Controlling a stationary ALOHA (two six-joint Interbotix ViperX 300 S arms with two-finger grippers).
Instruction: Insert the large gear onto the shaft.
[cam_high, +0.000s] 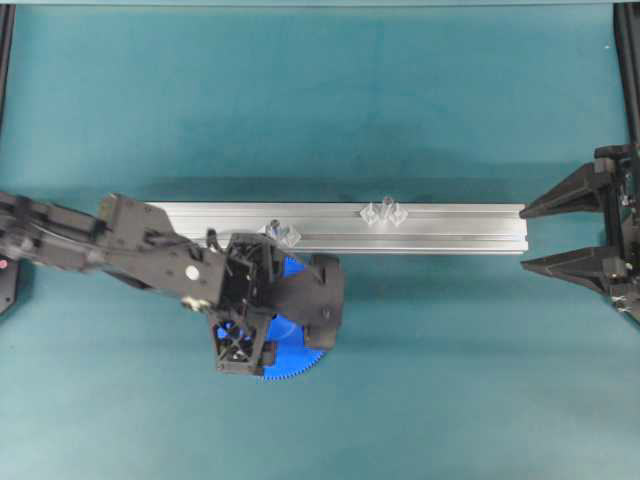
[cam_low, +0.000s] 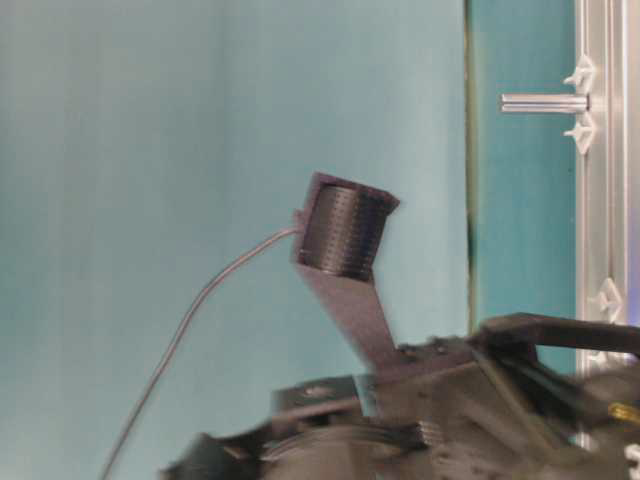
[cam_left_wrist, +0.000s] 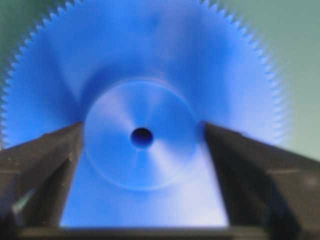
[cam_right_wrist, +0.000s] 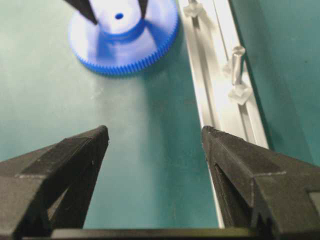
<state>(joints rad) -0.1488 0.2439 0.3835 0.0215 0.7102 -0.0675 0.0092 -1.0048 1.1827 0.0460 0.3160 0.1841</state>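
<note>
The large gear (cam_high: 296, 352) lies flat on the green table (cam_high: 420, 110), just beside the near edge of the metal rail (cam_high: 450, 228), towards the rail's left end in the overhead view. The left gripper (cam_left_wrist: 142, 137) is poised directly over the gear with its jaws spread wide, one finger (cam_left_wrist: 47, 165) on either side of the raised hub (cam_left_wrist: 142, 134); nothing is grasped yet. The right gripper (cam_right_wrist: 155, 137) waits past the rail's right end, also released and empty. A shaft (cam_right_wrist: 236, 62) stands on the rail, further along from the gear. Recommendation: settle the fingers evenly about the hub before closing, so the disc lifts level. An off-centre pinch would likely tilt it and spoil alignment of the centre hole (cam_left_wrist: 141, 137) with the shaft.
</note>
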